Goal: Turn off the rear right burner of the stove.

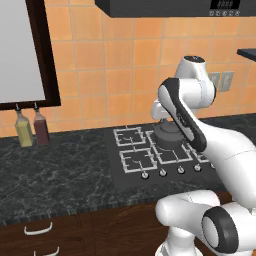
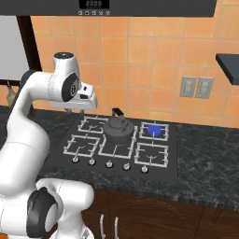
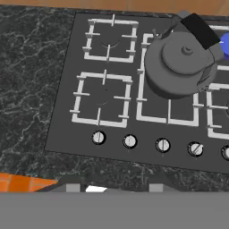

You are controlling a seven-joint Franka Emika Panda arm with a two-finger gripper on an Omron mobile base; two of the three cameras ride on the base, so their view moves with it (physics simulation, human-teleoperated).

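a home kitchen: a black stove (image 2: 122, 142) with wire grates and silver knobs (image 3: 129, 142) is set into a dark marble countertop (image 1: 55, 165), a grey kettle (image 2: 118, 130) on it, orange wall tiles (image 2: 140, 60) behind, two bottles (image 1: 31, 129) at the countertop's back edge, and wooden drawers (image 1: 60, 235) below.

Matt black stove (image 3: 62, 129) panel with pale grey wire grates and shiny silver metal knobs (image 3: 129, 142). Dull dark grey metal kettle (image 3: 179, 67). Polished dark marbled stone countertop (image 1: 55, 170). Dark wood drawers (image 1: 75, 232). Glazed orange wall tiles (image 2: 140, 51).
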